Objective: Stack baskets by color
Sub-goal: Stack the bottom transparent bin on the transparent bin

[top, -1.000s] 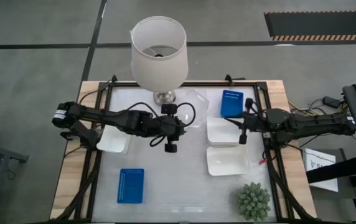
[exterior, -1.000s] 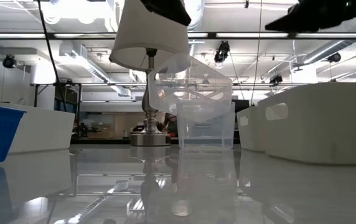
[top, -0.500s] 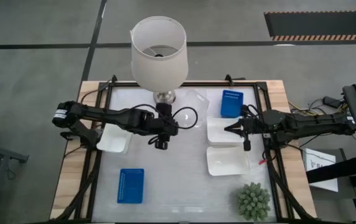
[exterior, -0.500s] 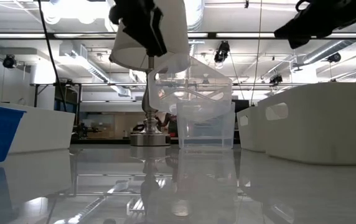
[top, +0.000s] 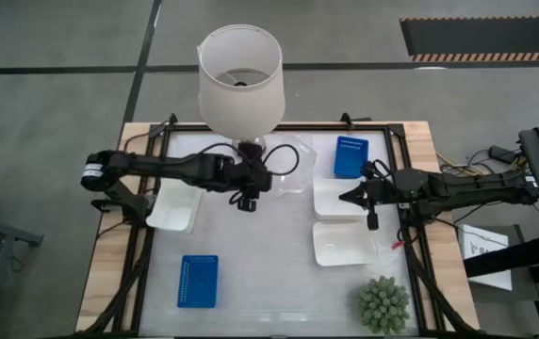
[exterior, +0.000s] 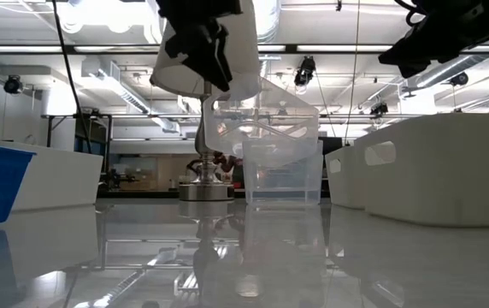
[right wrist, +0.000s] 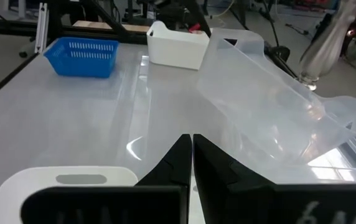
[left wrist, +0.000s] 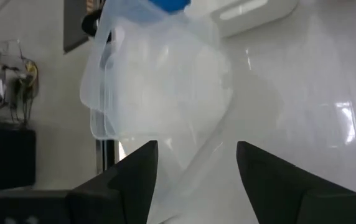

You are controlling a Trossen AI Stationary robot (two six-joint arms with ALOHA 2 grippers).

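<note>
Two clear baskets stand by the lamp base: one (exterior: pixel 283 175) sits flat on the table, and the other (exterior: pixel 262 107) lies tilted with its lower end on the first one's rim. My left gripper (left wrist: pixel 196 165) is open in the air just short of the tilted clear basket (left wrist: pixel 159 87), touching nothing; in the high view it (top: pixel 260 181) is left of them. My right gripper (right wrist: pixel 191 149) is shut and empty above a white basket (top: pixel 338 198). Blue baskets lie at the far right (top: pixel 351 155) and near left (top: pixel 199 281).
A lamp with a white shade (top: pixel 239 80) stands at the far middle, right beside the clear baskets. Further white baskets lie at the left (top: pixel 172 209) and near right (top: pixel 345 243). A spiky green plant (top: pixel 383 303) is at the near right corner.
My left gripper has come down and moved toward the table's far edge, closer to the clear baskets and the lamp base, turning as it went. My right gripper has come down a little and turned, shifting slightly toward the near side over the white basket. The baskets have not moved.
</note>
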